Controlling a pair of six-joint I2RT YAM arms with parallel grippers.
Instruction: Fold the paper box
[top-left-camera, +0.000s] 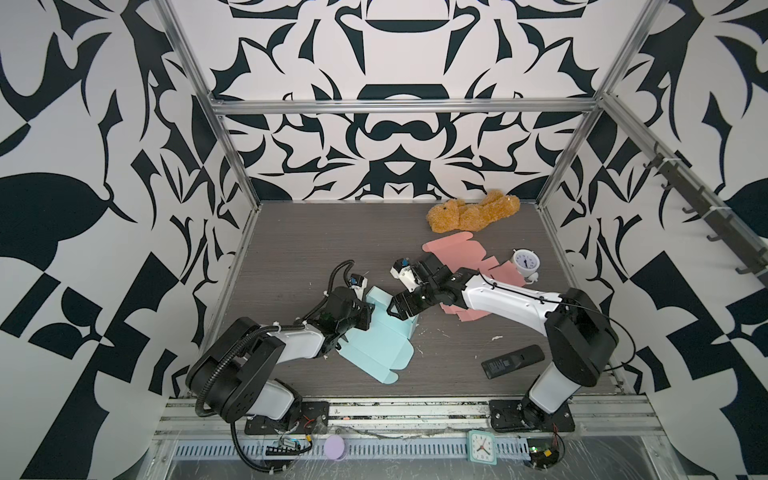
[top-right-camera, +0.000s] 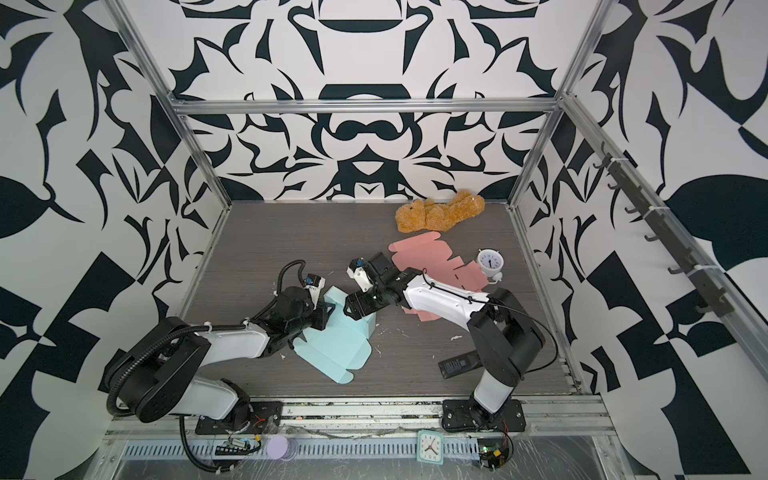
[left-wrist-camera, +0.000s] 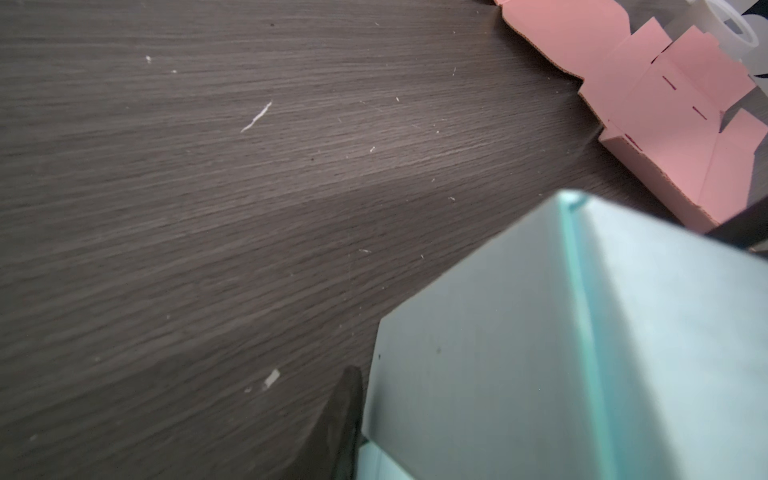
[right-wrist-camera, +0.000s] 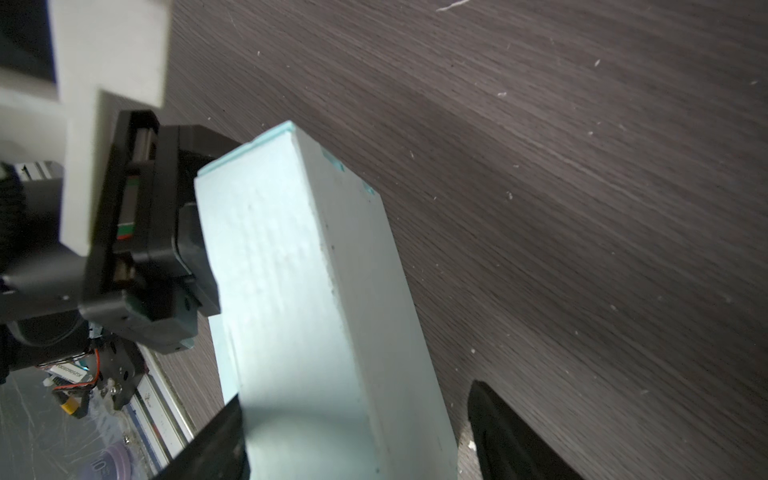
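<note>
Only partly folded: some box (top-left-camera: 374, 349) walls stand, lid still flat. Right fingers (right-wrist-camera: 511, 440) straddle one wall, wide apart, holding nothing; left fingers (left-wrist-camera: 340, 419), I cannot tell.

Blue box (left-wrist-camera: 540, 353) apparently hides 1 finger of the left tool (top-left-camera: 369, 311).

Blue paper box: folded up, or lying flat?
Partly folded. One wall of the blue paper box stands upright in the right wrist view; both top views show its near flaps flat on the table.
</note>
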